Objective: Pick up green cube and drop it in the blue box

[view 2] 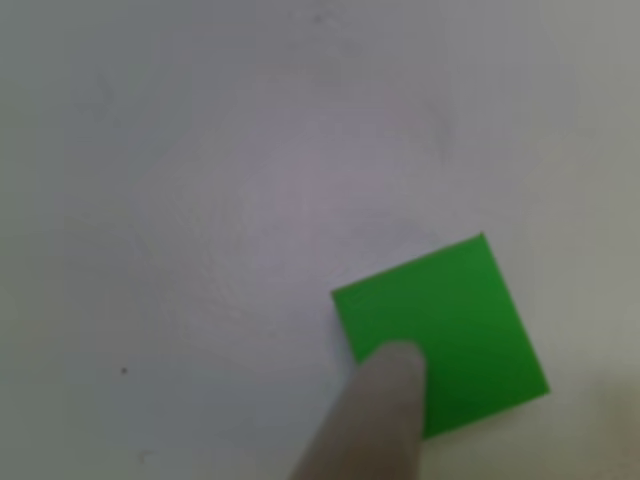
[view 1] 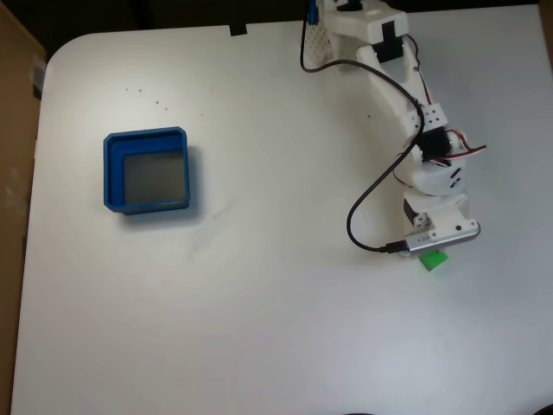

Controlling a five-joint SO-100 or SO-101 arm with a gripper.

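Gripper [view 1: 432, 252] over green cube [view 1: 434, 260] lower right of fixed view, jaw state unclear; blue box [view 1: 111, 173] left; no readable text.

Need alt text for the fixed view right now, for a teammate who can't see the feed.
A white robot arm reaches from the top edge down over a white table, its head directly above the green cube at right. The blue box, its grey floor bare, sits far off at left. A black cable loops beside the arm.
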